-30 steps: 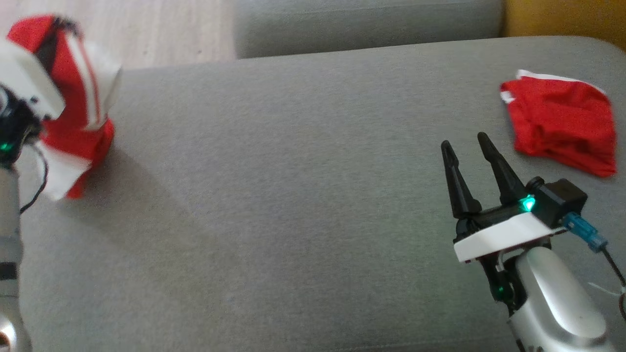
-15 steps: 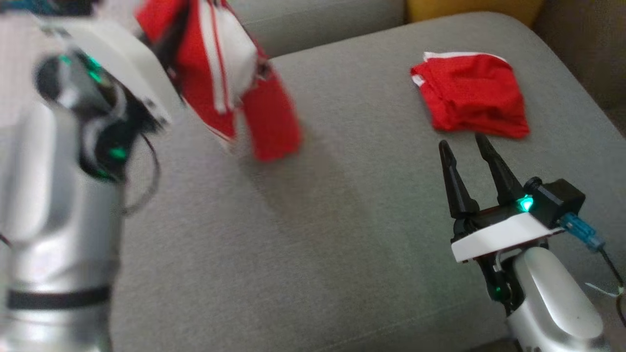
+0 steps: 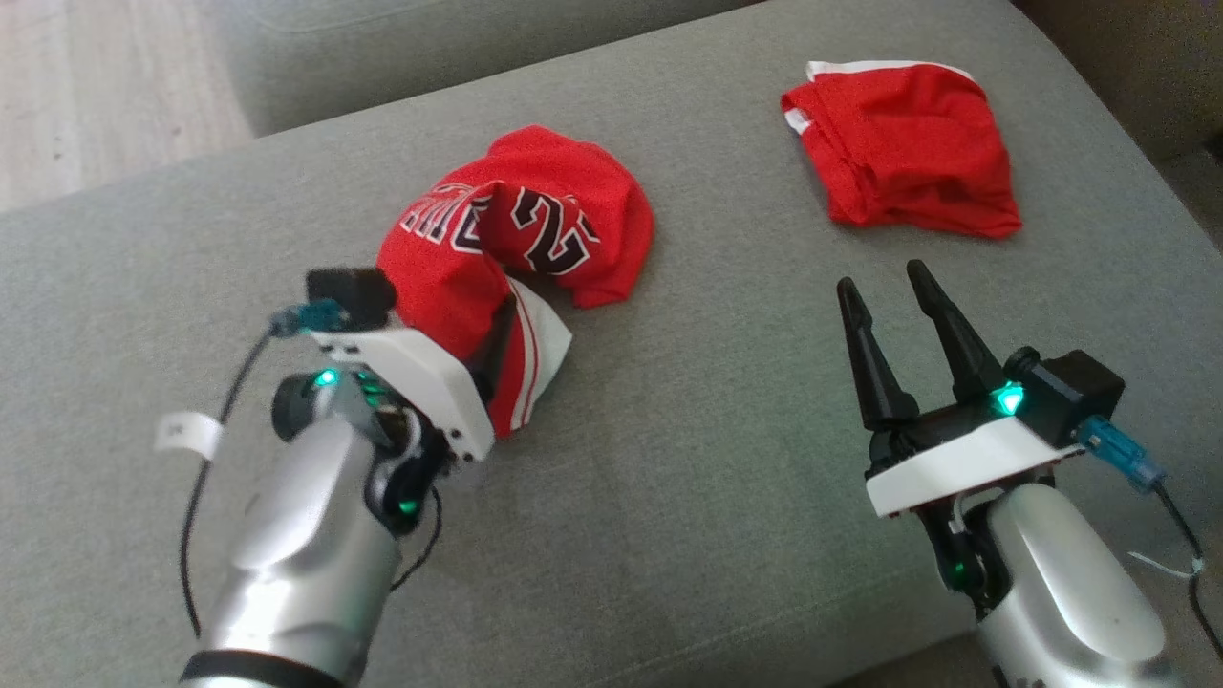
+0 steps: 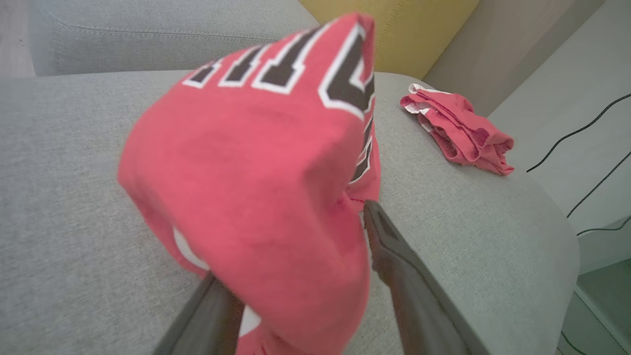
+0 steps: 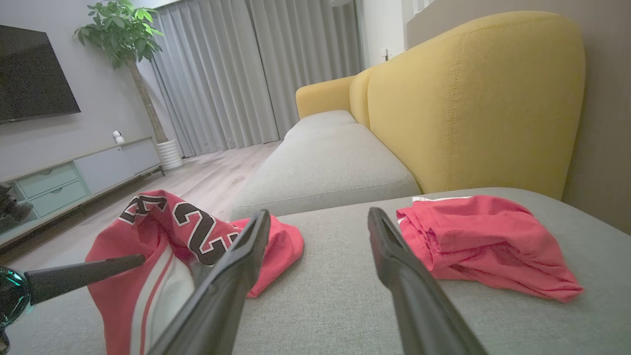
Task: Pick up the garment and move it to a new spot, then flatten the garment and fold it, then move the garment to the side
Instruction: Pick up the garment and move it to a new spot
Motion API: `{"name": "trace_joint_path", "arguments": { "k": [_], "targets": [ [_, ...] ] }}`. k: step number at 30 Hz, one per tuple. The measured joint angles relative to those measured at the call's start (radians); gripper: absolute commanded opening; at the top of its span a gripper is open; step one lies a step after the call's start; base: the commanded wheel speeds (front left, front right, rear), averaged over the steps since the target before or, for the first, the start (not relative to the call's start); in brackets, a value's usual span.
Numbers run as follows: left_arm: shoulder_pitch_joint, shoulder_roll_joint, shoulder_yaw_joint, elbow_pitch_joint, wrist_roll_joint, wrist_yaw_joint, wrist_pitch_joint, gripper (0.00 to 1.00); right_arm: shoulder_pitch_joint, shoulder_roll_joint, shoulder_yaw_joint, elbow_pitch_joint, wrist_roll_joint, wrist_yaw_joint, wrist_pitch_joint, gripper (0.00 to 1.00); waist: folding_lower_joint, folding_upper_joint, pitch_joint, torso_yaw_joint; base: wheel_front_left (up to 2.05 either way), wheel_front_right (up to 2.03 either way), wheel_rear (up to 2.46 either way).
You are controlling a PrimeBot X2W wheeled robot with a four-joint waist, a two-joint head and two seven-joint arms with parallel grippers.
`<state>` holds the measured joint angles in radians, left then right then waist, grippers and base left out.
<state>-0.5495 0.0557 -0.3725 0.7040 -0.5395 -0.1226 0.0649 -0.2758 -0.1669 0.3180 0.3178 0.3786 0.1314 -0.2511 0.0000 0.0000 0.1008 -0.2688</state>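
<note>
The grey woven cushion spread flat beneath both grippers. The jersey, soft red cloth with black, white-edged lettering (and a white side stripe), slumped in a crumpled hump over and between the fingers of the left gripper, which stood spread wide, released. A folded red bundle lay just ahead of the right gripper, apart from it. That arm reached low and forward, fingers parted, empty.

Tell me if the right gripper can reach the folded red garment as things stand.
Probably yes: the right gripper stands open just short of the folded red garment, with bare grey cushion between.
</note>
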Motion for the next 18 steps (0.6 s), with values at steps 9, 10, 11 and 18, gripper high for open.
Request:
{"name": "trace_joint_path", "arguments": {
  "k": [9, 10, 11, 18],
  "targets": [
    [-0.005, 0.046, -0.119, -0.016, -0.011, -0.002, -0.095, 1.00, 0.003, -0.004, -0.035, 0.003, 0.000, 0.000, 0.000, 1.00, 0.0000, 0.0000, -0.034, 0.066, 0.00, 0.00, 0.00],
    [-0.003, 0.067, -0.116, -0.038, -0.015, -0.002, -0.101, 1.00, 0.005, -0.004, -0.040, 0.002, 0.000, 0.000, 0.000, 1.00, 0.0000, 0.0000, -0.037, 0.075, 0.00, 0.00, 0.00],
    [0.001, 0.086, -0.108, -0.061, -0.021, -0.002, -0.110, 1.00, 0.007, -0.004, -0.042, 0.000, 0.000, 0.000, 0.000, 1.00, 0.0000, 0.0000, -0.040, 0.085, 0.00, 0.00, 0.00],
    [0.130, 0.209, -0.012, -0.312, -0.026, 0.092, -0.192, 1.00, 0.053, -0.004, -0.061, -0.006, -0.002, 0.000, 0.000, 1.00, 0.0000, 0.0000, -0.063, 0.147, 0.00, 0.00, 0.00]
  ]
}}
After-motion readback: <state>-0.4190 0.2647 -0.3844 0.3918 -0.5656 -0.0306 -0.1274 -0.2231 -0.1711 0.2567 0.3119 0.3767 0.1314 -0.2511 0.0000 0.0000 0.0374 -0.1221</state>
